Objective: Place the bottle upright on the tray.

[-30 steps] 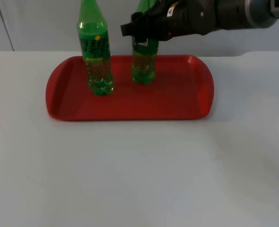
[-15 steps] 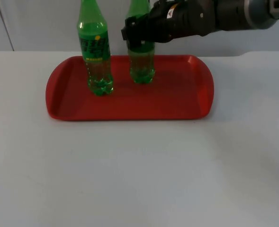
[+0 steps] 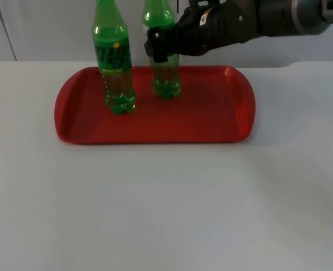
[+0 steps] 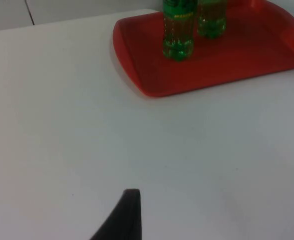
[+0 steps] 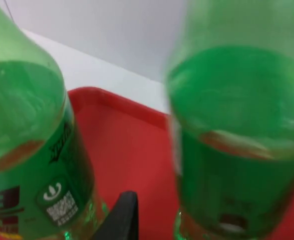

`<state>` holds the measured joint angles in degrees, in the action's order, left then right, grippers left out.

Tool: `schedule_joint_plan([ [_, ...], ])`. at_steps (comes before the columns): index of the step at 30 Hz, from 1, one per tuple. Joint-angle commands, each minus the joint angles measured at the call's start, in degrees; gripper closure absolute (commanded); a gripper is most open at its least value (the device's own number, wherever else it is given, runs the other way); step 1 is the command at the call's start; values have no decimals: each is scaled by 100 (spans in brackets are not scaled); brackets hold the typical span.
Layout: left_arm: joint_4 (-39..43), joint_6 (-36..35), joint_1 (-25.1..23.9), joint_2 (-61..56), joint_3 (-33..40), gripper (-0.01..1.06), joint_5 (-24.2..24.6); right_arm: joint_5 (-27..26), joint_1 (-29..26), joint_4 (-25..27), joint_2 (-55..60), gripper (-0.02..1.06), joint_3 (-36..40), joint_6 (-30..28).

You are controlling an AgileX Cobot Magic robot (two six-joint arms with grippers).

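A red tray (image 3: 206, 110) lies at the back of the white table. Two green bottles stand on it. The left one (image 3: 115, 62) stands upright and free. My right gripper (image 3: 159, 46) has opened around the second bottle (image 3: 166, 79) at mid height; this bottle is nearly upright, and its base is on the tray floor. The right wrist view has the second bottle (image 5: 236, 140) close up, with the free bottle (image 5: 27, 150) beside it over the tray (image 5: 132, 145). My left gripper (image 4: 123, 220) waits over bare table short of the tray (image 4: 226, 70).
The grey partition wall rises just behind the tray. The right half of the tray floor is bare. White table (image 3: 166, 203) spreads wide in front of the tray. The two bottles stand about one bottle width apart.
The right gripper has shifted left with the bottle, which has swung from a lean to nearly upright and now stands closer to the free bottle.
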<state>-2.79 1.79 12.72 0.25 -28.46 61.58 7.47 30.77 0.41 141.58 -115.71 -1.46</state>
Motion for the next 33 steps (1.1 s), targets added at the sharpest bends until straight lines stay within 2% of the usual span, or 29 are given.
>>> schedule_joint_plan([
  [1, 33, -5, -12, -25, 18, 0, -4, 88, 32, -41, -66, 9, -8, -63],
  [14, 33, -5, -12, -25, 18, 0, -4, 179, 32, -8, -75, 9, -8, -63],
  [18, 33, -5, -12, -25, 18, 0, -4, 438, 32, -41, -126, 9, -8, -63],
  [25, 33, -5, -12, -25, 18, 0, -4, 490, 32, -8, -151, 9, -8, -63],
  [29, 33, -5, -12, -25, 18, 0, -4, 649, 32, -8, -225, 9, -8, -63],
  [33, 33, -5, -12, -25, 18, 0, -4, 1101, 32, -41, -398, 9, -8, -63],
])
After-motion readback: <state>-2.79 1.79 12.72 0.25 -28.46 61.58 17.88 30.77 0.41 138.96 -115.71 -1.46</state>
